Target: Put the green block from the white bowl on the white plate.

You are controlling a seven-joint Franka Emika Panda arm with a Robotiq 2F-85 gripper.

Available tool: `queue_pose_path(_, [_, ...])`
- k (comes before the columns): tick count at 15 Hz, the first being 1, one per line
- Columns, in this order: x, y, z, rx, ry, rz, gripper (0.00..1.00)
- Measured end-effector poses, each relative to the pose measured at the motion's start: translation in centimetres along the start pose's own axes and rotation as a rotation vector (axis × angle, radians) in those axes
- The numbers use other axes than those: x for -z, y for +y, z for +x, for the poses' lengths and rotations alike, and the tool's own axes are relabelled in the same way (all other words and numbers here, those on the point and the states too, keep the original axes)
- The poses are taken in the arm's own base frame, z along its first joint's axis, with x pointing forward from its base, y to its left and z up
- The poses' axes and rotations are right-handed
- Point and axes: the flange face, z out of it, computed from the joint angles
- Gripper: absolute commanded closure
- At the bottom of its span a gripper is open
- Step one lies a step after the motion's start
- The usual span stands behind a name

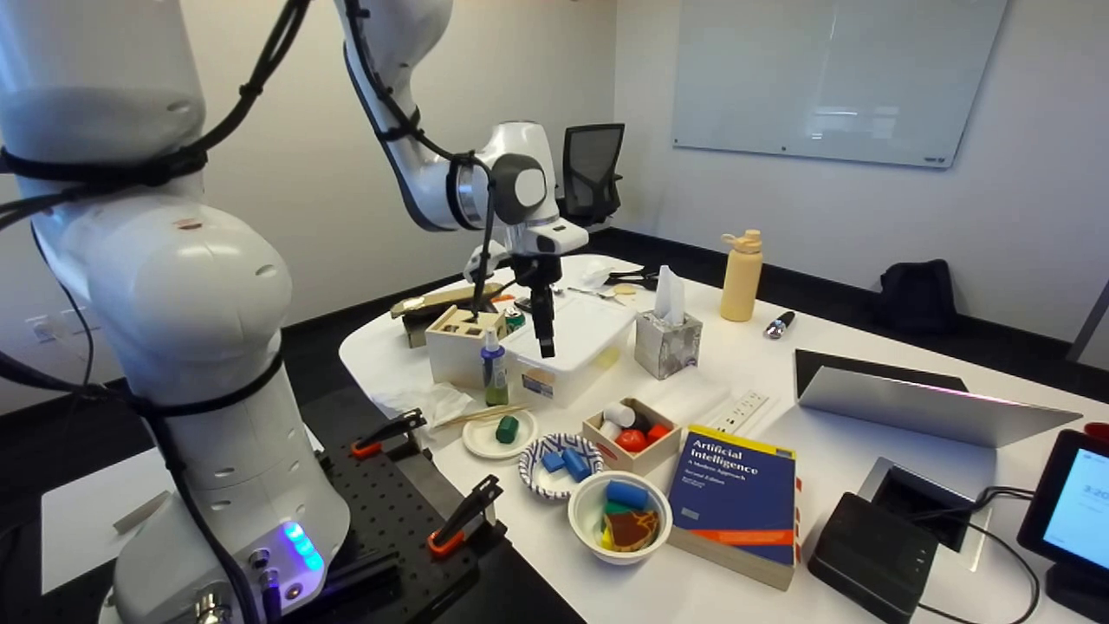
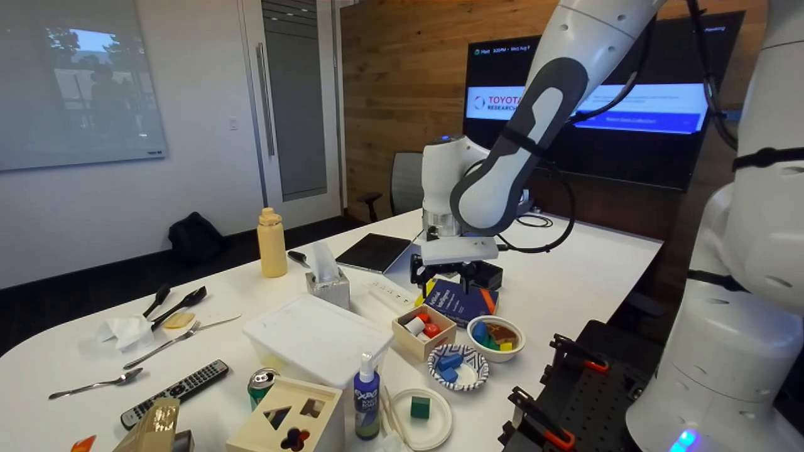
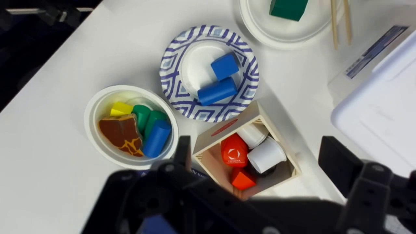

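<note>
The white bowl stands near the table's front edge and shows in both exterior views. In the wrist view the bowl holds two green blocks, a blue cylinder, a yellow block and a brown piece. The white plate lies flat with a dark green block on it. The plate also shows at the upper right of the wrist view, cut by the frame. My gripper is wide open and empty, above the wooden box, with the bowl left of its fingers. It hangs above the table.
A wooden box with red and white pieces and a patterned bowl with blue blocks stand between bowl and plate. A book lies beside the bowl. A lidded plastic bin, spray bottle and tissue box stand nearby. Chopsticks rest on the plate.
</note>
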Motion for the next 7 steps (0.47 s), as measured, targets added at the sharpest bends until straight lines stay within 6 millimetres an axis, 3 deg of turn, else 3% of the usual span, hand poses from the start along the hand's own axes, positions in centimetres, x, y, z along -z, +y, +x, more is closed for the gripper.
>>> queue_pose_path(4, [4.2,1.3,1.3,0.061,-0.089,0.009,0.0])
queue_pose_path(7, [6.3,2.6,2.8,0.064,-0.113,-0.005,0.0])
